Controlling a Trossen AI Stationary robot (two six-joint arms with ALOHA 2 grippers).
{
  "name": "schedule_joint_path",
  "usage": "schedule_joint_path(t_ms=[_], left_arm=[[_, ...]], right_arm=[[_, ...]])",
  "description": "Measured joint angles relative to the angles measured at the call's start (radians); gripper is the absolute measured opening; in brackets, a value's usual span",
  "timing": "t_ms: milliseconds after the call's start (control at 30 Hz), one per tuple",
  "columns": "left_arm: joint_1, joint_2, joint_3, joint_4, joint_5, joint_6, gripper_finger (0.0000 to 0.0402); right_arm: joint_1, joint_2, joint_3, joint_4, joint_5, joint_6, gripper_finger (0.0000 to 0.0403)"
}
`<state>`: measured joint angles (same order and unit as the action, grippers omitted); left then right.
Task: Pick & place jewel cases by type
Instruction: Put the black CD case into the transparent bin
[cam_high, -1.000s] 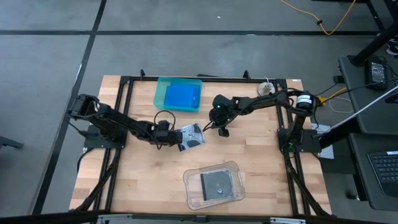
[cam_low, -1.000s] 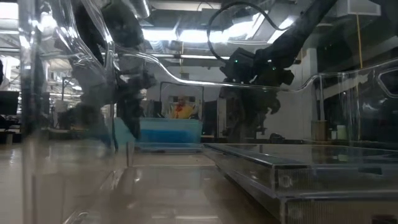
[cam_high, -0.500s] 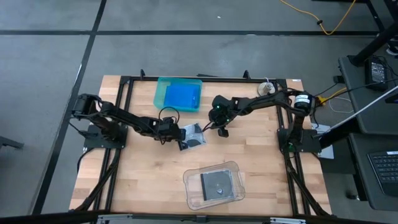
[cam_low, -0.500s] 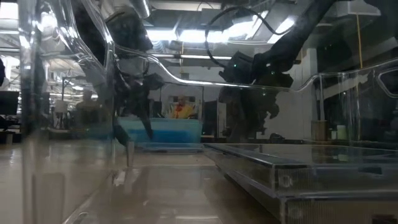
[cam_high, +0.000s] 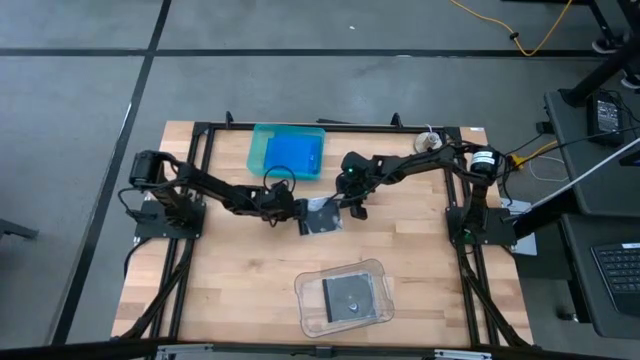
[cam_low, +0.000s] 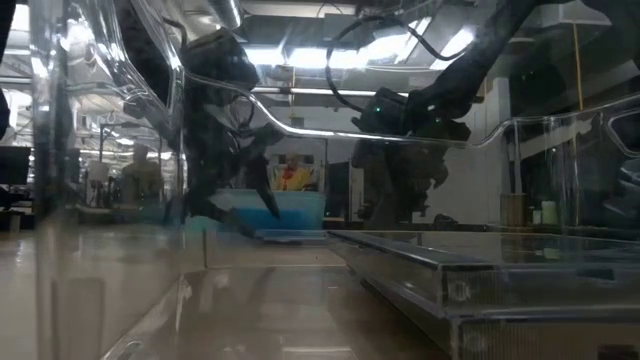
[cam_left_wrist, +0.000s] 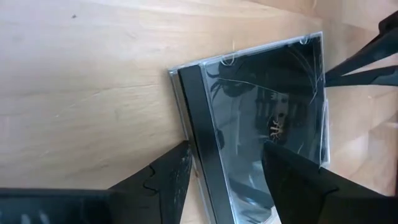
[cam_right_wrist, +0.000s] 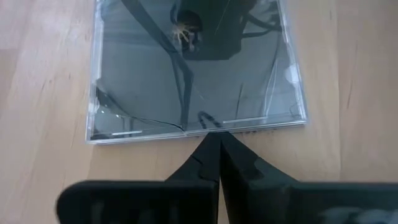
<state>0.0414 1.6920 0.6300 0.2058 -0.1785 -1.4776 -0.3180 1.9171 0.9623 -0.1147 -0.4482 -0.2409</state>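
A: What lies at the middle of the tabletop (cam_high: 240, 270)?

B: A dark jewel case with a clear cover (cam_high: 322, 217), flat on the wood. In the left wrist view the same case (cam_left_wrist: 255, 118) shows its black spine and a cracked, reflective lid.

A: How does the left pincer (cam_high: 300, 213) stand?

B: It reaches in from the left, its fingers (cam_left_wrist: 163, 180) spread apart, one on either side of the case's spine edge. Whether they press on the case cannot be told.

A: And the right pincer (cam_high: 354, 206)?

B: It comes from the right arm, fingers shut together to a single tip. In the right wrist view that tip (cam_right_wrist: 213, 146) meets the near edge of the case (cam_right_wrist: 193, 68), just at the rim of the clear cover.

A: Where are the other cases?

B: A solid blue case (cam_high: 293, 154) lies inside the teal tray (cam_high: 256, 150) at the far edge of the tabletop. Another dark case (cam_high: 347, 296) lies inside the clear rounded tray (cam_high: 305, 310) at the near edge.

A: What does the low view add?

B: The clear tray's wall (cam_low: 120, 200) fills the foreground; beyond it the teal tray (cam_low: 290, 210) and both dark arms appear, with the right arm's wrist (cam_low: 405, 110) above the tabletop.
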Motion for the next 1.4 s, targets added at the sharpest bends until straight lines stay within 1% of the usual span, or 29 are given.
schedule_joint_path(t_ms=[333, 500, 733, 833, 867, 967, 1067, 1200, 1300, 1400], left_arm=[[0.013, -0.038, -0.005, 0.02, 0.009, 0.095, 0.0189], [0.02, -0.075, 0.006, 0.015, -0.073, 0.145, 0.0189], [0.018, -0.155, 0.047, -0.031, -0.12, 0.198, 0.0189], [0.015, -0.188, 0.084, -0.052, -0.117, 0.229, 0.0189], [0.015, -0.198, 0.096, -0.047, -0.105, 0.246, 0.0188], [0.012, -0.201, 0.12, -0.028, -0.022, 0.28, 0.0188], [0.024, -0.163, 0.115, -0.069, 0.031, 0.272, 0.0188], [0.037, -0.123, 0.127, -0.03, 0.094, 0.255, 0.0188], [0.039, -0.089, 0.121, -0.027, 0.098, 0.23, 0.0188], [0.04, -0.076, 0.124, 0.014, 0.092, 0.209, 0.0188]], right_arm=[[0.0, 0.002, -0.001, 0.003, -0.002, -0.004, 0.0006], [0.0, 0.002, -0.001, 0.005, -0.002, -0.007, 0.0006], [0.0, 0.002, -0.002, 0.002, -0.003, -0.006, 0.0006], [0.0, 0.002, -0.002, 0.002, -0.003, -0.005, 0.0006], [0.0, 0.002, -0.002, 0.002, -0.003, -0.005, 0.0006], [0.001, 0.004, 0.0, 0.023, -0.001, -0.006, 0.0006], [0.002, 0.004, 0.0, 0.03, 0.0, -0.007, 0.0006], [0.002, 0.004, 0.0, 0.03, 0.0, -0.006, 0.0006], [0.002, 0.004, 0.0, 0.029, -0.001, -0.004, 0.0006], [0.001, 0.004, 0.0, 0.027, -0.004, -0.003, 0.0006]])
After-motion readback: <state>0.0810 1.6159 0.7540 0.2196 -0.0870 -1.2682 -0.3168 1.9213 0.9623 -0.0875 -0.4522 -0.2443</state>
